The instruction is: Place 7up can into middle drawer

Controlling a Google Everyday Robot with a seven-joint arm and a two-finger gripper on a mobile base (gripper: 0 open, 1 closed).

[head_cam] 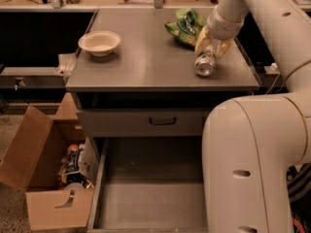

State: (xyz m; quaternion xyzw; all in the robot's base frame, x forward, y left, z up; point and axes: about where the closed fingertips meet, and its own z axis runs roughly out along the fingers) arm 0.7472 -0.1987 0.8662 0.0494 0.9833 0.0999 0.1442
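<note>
Can [205,65] lay on its side at the right of the counter [146,57], near a green bag [183,25] | gripper [212,52] was down over the can's far end, fingers apart on either side | drawer [146,198] stood open below the counter

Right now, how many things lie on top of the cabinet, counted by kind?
Bowl: 1
Snack bag: 1
Can: 1
Total: 3
The gripper is down at the can, at its far end.
</note>
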